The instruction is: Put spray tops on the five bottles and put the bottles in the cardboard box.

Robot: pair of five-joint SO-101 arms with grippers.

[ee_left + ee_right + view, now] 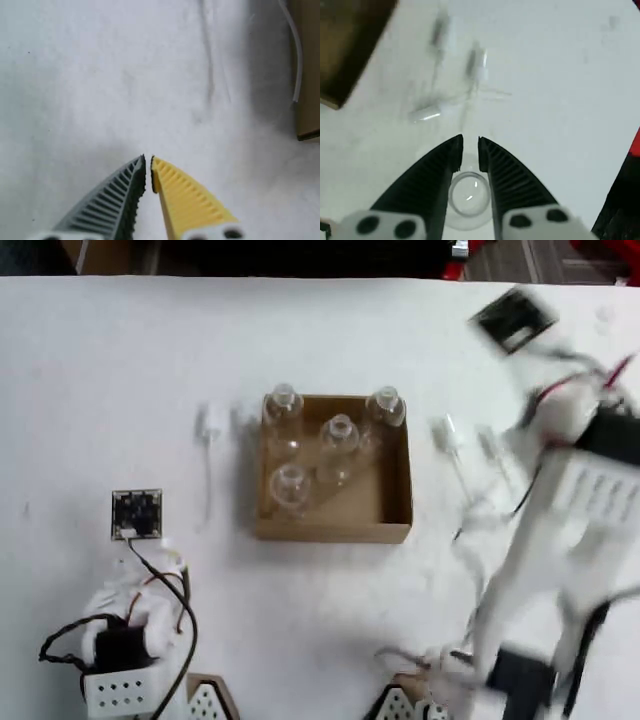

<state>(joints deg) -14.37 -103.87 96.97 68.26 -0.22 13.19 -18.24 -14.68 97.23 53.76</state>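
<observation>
The cardboard box [395,515] sits mid-table and holds several clear bottles [338,435] standing upright without tops. My right gripper [470,142] is shut on another clear bottle [465,197], held above the table to the right of the box. Three spray tops [475,65] with thin tubes lie on the table beyond its black fingertips [451,150]. In the high view these tops [445,435] lie just right of the box, and another spray top [210,425] lies to its left. My left gripper [148,160] is shut on nothing, low over bare table near the box's left side [307,75].
The left arm [125,645] rests at the front left of the table. The right arm [570,500] stretches over the right side. A white tube [296,50] shows next to the box edge. The table's far half is bare white surface [120,350].
</observation>
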